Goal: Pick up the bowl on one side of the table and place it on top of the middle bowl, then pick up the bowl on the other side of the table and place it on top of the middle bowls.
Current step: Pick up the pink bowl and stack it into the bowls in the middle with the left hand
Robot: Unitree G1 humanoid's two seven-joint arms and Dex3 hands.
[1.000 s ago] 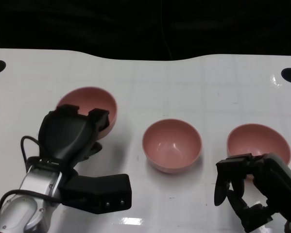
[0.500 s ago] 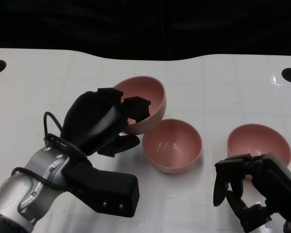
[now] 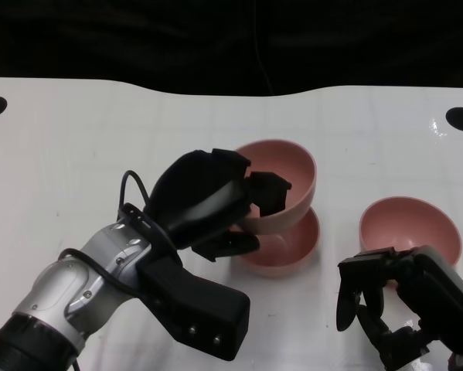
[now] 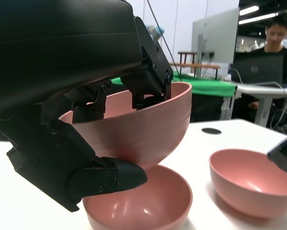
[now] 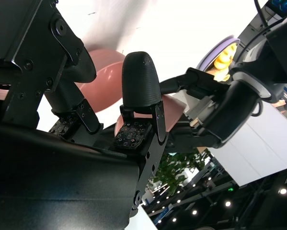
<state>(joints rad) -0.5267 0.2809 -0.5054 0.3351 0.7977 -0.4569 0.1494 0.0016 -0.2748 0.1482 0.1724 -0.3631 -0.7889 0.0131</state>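
Left hand (image 3: 216,197) grips my bowl (image 3: 281,182) above the middle bowl (image 3: 285,247); released tilted, it may slip toward three o'clock.

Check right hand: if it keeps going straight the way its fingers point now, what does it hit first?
Most likely the bowl in the left hand. The right hand is empty, fingers aimed leftward, toward the left hand and that bowl. Depth is unclear; the fingers may pass over the rim.

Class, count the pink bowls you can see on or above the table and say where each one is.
3. One bowl is held by the left hand just above the middle bowl; the third bowl sits by the right hand. None seems hidden.
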